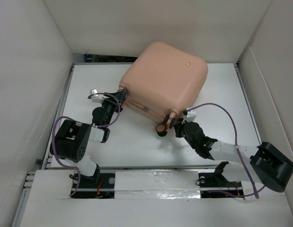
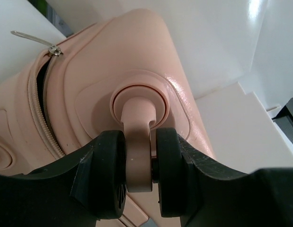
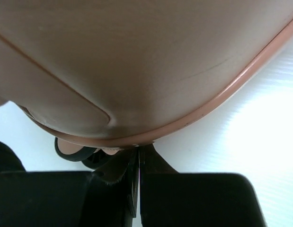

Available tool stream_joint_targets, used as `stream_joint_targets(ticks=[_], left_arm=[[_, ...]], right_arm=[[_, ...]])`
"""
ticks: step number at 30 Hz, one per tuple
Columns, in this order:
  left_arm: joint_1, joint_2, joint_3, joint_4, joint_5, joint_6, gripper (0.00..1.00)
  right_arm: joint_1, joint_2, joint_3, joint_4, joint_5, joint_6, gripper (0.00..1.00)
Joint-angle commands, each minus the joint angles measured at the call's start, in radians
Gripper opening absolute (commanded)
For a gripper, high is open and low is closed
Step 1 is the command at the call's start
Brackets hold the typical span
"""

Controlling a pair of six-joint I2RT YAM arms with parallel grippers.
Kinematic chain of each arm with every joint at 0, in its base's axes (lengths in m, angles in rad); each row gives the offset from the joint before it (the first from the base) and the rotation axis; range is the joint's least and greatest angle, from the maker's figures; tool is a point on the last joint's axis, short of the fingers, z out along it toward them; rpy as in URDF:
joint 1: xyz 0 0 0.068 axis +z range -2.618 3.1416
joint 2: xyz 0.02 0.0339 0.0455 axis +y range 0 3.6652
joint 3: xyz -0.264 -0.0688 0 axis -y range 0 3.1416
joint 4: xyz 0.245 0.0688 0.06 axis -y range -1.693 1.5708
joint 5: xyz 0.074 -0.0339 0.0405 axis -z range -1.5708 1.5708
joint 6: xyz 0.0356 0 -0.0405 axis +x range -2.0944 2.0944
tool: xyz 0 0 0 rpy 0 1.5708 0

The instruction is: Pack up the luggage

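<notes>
With the left gripper [image 2: 139,189], clamps a wheel [image 2: 137,142] of the luggage [image 1: 165,78] between the fingers, right at the tips. With the right gripper [image 3: 138,161], presses clenched tips against the seam just ahead, beside the other wheel [image 1: 161,128]; cannot tell whether anything is pinched there. Finds the luggage lying on its broad side on the table [image 1: 137,146], just beyond both grippers and spanning the space between them, lid down on the base. Judges the packing nearly done, with the closing left. Sees a gap in the zip [image 2: 39,118] up and left of the held wheel, with the tab [image 2: 32,38] sticking out above it. Reckons on running that zip shut as the remaining step.
</notes>
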Motion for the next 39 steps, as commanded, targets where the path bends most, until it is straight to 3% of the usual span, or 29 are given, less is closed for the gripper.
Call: stream_joint_targets(ticks=[1, 6, 7, 10, 14, 17, 19, 24, 34, 39], left_arm=[[-0.212, -0.060, -0.045, 0.434, 0.451, 0.025, 0.00], [-0.241, -0.188, -0.045, 0.325, 0.399, 0.061, 0.00], [-0.294, -0.281, -0.004, 0.189, 0.305, 0.150, 0.00], [-0.304, -0.321, 0.068, 0.069, 0.276, 0.199, 0.00], [-0.259, -0.364, 0.164, 0.009, 0.252, 0.213, 0.00], [-0.247, -0.387, 0.184, -0.045, 0.252, 0.229, 0.00], [-0.247, -0.392, 0.159, -0.050, 0.241, 0.224, 0.00], [-0.227, -0.401, 0.113, -0.045, 0.245, 0.209, 0.00], [-0.131, -0.458, -0.054, -0.070, 0.169, 0.221, 0.00], [-0.109, -0.475, -0.083, -0.105, 0.137, 0.255, 0.00]], right_arm=[[0.041, -0.106, 0.141, 0.163, -0.198, -0.041, 0.00], [0.065, -0.278, 0.148, -0.063, -0.215, -0.077, 0.00], [0.076, -0.384, 0.121, -0.128, -0.232, -0.065, 0.00], [0.110, -0.421, 0.101, -0.113, -0.292, -0.068, 0.00], [0.110, -0.467, 0.164, -0.339, -0.160, -0.137, 0.00], [0.001, -0.482, 0.208, -0.406, -0.236, -0.176, 0.00], [-0.077, -0.473, 0.187, -0.356, -0.421, -0.177, 0.00], [-0.223, -0.441, 0.233, -0.389, -0.563, -0.215, 0.00], [-0.510, -0.411, 0.346, -0.466, -0.803, -0.265, 0.00], [-0.553, -0.407, 0.284, -0.477, -0.829, -0.243, 0.00]])
